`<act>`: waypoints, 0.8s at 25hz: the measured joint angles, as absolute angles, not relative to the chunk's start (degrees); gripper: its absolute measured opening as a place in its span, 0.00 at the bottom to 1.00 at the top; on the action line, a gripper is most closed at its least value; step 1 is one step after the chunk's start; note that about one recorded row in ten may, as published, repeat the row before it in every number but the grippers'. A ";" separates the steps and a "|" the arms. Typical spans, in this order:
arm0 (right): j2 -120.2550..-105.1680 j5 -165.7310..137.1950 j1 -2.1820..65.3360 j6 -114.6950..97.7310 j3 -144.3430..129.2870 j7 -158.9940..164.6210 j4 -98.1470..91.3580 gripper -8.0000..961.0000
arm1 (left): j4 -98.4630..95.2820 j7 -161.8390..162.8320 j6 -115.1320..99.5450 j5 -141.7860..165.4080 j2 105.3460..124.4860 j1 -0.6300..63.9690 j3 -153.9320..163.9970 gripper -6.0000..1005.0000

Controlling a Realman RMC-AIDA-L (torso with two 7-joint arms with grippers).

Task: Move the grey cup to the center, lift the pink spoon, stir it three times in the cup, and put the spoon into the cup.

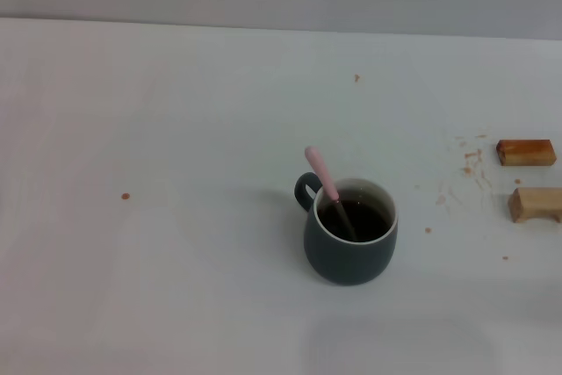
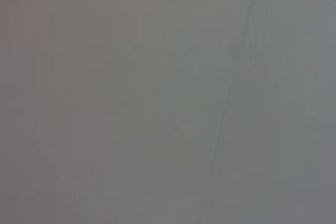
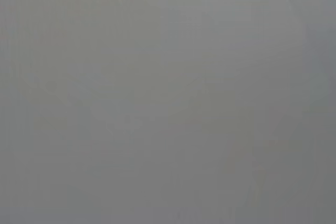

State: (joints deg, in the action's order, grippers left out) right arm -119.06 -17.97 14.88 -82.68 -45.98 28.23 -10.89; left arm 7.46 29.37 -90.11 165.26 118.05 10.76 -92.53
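Note:
The grey cup [image 1: 349, 248] stands upright near the middle of the white table, its loop handle pointing to the far left, with dark brown liquid inside. The pink spoon [image 1: 321, 173] stands in the cup, its metal end down in the liquid and its pale pink handle leaning out over the rim toward the handle side. Neither gripper nor any arm shows in the head view. Both wrist views hold only a plain grey surface, with no cup, spoon or fingers in them.
Two small wooden blocks lie at the table's right edge, a reddish-brown one [image 1: 526, 152] farther back and a pale one [image 1: 536, 204] nearer. Small brown specks and smears dot the white table [image 1: 176, 217] near them and at the left.

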 joint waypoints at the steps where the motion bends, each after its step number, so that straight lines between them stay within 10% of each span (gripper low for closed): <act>1: -119.06 -17.95 14.99 -82.70 -45.96 28.20 -10.65 0.49 | 7.47 29.36 -90.35 165.26 118.06 10.75 -92.66 0.28; 20: -119.21 -18.20 18.47 -84.02 -46.56 28.52 -6.02 0.49 | 7.47 29.30 -91.49 165.44 118.13 11.31 -92.44 0.82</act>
